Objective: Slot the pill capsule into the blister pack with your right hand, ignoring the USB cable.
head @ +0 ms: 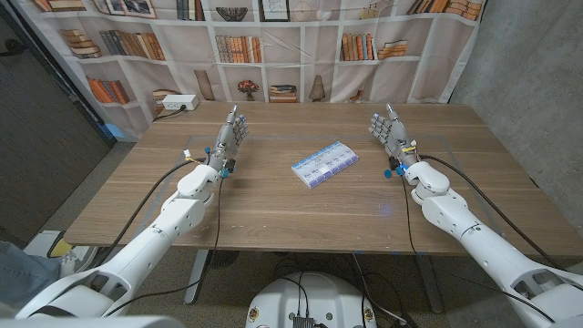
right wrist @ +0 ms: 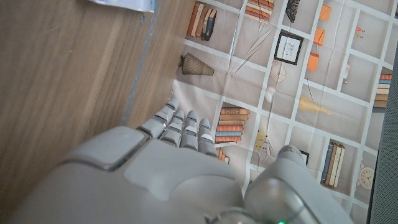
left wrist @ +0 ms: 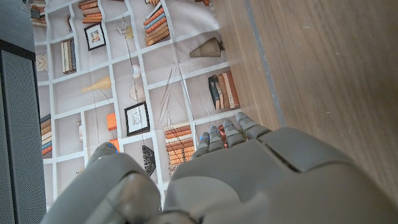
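A bookshelf-print backdrop (head: 301,46) hangs behind your wooden surface (head: 273,205). The blister pack (head: 324,163) lies mid-surface, slightly right — between both hands and well apart from each. Your left robot hand (head: 230,132) and right robot hand (head: 390,130) stand on edge, fingers extended and loosely together, holding nothing.

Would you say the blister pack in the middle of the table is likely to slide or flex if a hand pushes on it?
The blister pack lies flat and thin on the smooth wooden table, so a sideways push would probably make it slide. It looks light for its area. A sheet this thin may also flex a little when lifted by one edge.
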Available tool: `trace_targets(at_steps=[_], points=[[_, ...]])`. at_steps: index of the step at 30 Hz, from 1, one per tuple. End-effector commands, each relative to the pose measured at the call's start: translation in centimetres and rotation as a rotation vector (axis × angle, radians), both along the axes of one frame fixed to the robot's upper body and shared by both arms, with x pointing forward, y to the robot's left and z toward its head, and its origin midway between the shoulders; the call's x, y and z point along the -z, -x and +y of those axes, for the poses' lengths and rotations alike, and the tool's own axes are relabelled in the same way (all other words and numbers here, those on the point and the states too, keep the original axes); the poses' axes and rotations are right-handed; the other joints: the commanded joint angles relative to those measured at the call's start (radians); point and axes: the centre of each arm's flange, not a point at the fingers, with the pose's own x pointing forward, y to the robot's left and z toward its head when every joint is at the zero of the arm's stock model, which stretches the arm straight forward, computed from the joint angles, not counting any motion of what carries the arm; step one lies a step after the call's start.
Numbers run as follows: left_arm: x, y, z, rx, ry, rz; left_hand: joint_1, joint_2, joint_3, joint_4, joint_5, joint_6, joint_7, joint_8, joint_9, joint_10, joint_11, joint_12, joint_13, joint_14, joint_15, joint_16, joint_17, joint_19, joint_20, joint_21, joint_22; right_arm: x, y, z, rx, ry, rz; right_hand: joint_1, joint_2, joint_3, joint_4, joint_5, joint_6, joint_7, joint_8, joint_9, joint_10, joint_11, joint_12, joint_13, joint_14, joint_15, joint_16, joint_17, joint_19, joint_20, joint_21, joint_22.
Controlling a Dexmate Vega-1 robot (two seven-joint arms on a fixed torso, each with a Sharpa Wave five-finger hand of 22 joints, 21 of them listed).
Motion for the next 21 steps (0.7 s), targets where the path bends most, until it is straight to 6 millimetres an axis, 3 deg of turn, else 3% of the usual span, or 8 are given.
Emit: trace_targets(at_steps=[1, 5, 8, 21], points=[[0.1, 0.0, 0.0, 0.021, -0.010, 0.018, 0.009, 0.002, 0.000, 0.004, 0.007, -0.006, -0.001, 0.003, 0.004, -0.005, 0.000, 0.004, 0.005, -0.008, 0.001, 0.001, 0.002, -0.002, -0.041, 0.004, 0.002, -0.3, 1.1, 0.6, 0.012, 0.024, -0.024, 0.013, 0.003, 0.008, -0.001, 0.005, 0.013, 0.001, 0.005, 0.001, 0.016, -0.002, 0.007, 0.002, 0.020, -0.002, 0.008, 0.005, 0.021, -0.020, 0.008, 0.004], [-0.2, 0.4, 0.2, 0.018, -0.016, 0.009, 0.012, 0.004, 0.000, 0.003, 0.008, 0.003, 0.000, 0.005, 0.004, 0.002, 0.002, 0.005, 0.005, -0.001, 0.003, 0.002, 0.002, 0.004, -0.039, 0.005, 0.002, 0.1, 1.9, 0.6, 0.034, 0.014, -0.051, 0.026, 0.013, 0.014, -0.007, 0.004, 0.025, -0.009, 0.009, 0.001, 0.026, -0.005, 0.009, 0.002, 0.028, -0.013, 0.009, 0.005, 0.033, -0.026, 0.008, 0.004], [-0.7, 0.9, 0.3, 0.009, -0.026, -0.001, 0.015, 0.006, -0.001, 0.002, 0.009, 0.012, -0.001, 0.006, 0.004, 0.009, 0.000, 0.006, 0.005, 0.004, 0.002, 0.002, 0.003, 0.008, -0.037, 0.004, 0.002, 0.1, 2.2, 0.4, 0.039, 0.018, -0.066, 0.043, 0.022, 0.021, -0.016, 0.002, 0.040, -0.016, 0.013, 0.001, 0.030, -0.021, 0.010, 0.002, 0.036, -0.031, 0.009, 0.004, 0.046, -0.034, 0.007, 0.004], [-2.0, 3.1, 0.3, 0.015, -0.036, -0.034, 0.022, 0.012, -0.003, -0.001, 0.011, 0.026, 0.000, 0.006, 0.004, 0.030, 0.007, 0.007, 0.005, 0.020, 0.006, 0.001, 0.003, 0.019, -0.029, 0.004, 0.002, 0.4, 3.1, -1.5, 0.066, 0.037, -0.107, 0.068, 0.025, 0.027, -0.033, -0.004, 0.066, -0.031, 0.018, 0.001, 0.061, -0.029, 0.017, 0.002, 0.063, -0.050, 0.011, 0.003, 0.080, -0.045, 0.009, 0.005]])
